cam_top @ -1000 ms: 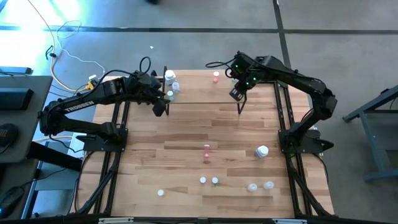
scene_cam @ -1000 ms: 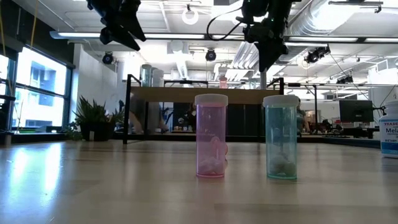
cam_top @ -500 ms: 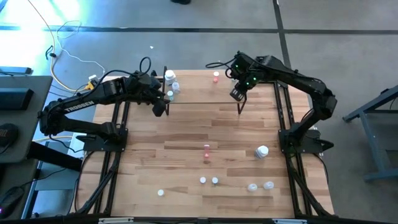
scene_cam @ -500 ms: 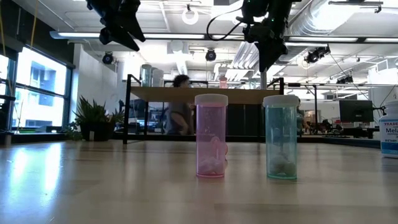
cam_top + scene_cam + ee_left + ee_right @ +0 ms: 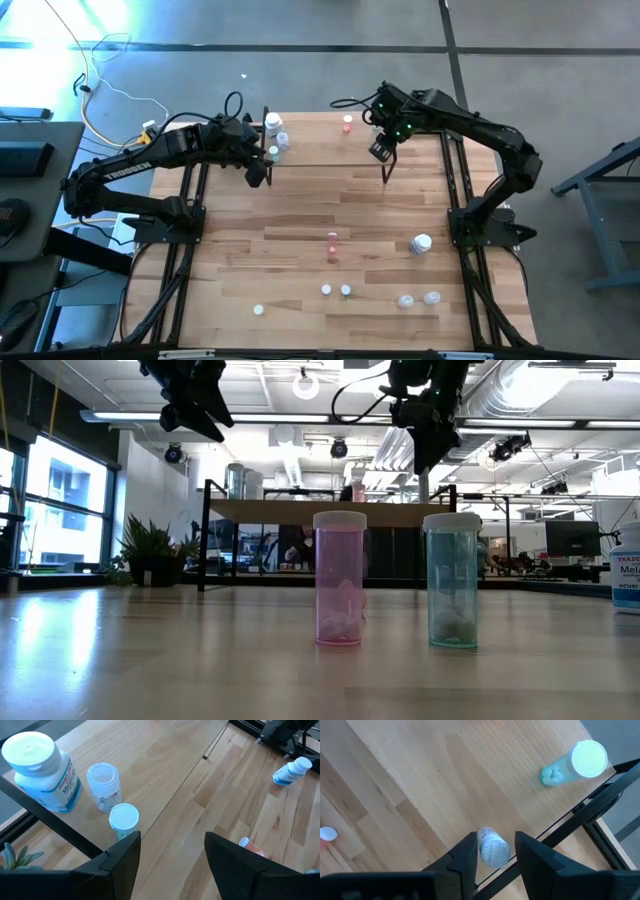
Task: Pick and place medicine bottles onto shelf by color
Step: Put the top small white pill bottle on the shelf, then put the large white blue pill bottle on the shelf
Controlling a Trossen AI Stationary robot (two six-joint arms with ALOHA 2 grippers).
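Note:
The shelf (image 5: 320,140) stands at the table's far side. A large white bottle (image 5: 40,770), a clear one (image 5: 103,785) and a small white-capped one (image 5: 123,817) stand at its left end, a pink one (image 5: 347,123) farther right. My left gripper (image 5: 172,865) hovers open just in front of that left end. My right gripper (image 5: 495,839) is open above the shelf's right part, its fingers on either side of a small pale bottle (image 5: 494,854) standing near the shelf's edge. A green bottle (image 5: 575,765) stands beside it. My right gripper comes at the small pale bottle from above, pointing steeply down, with one finger on each side of its cap (image 5: 496,851). A narrow gap shows on one side; whether the other finger touches the bottle, I cannot tell.
On the table nearer the front are a pink bottle (image 5: 331,243), a larger white one (image 5: 421,242) and several tiny ones (image 5: 345,290). In the low view a pink bottle (image 5: 340,580) and a green one (image 5: 452,580) stand close by. A plant (image 5: 150,550) is on the table's far left part.
Both arms have kept their places. A person in the room beyond the shelf has walked past toward the right in the low view.

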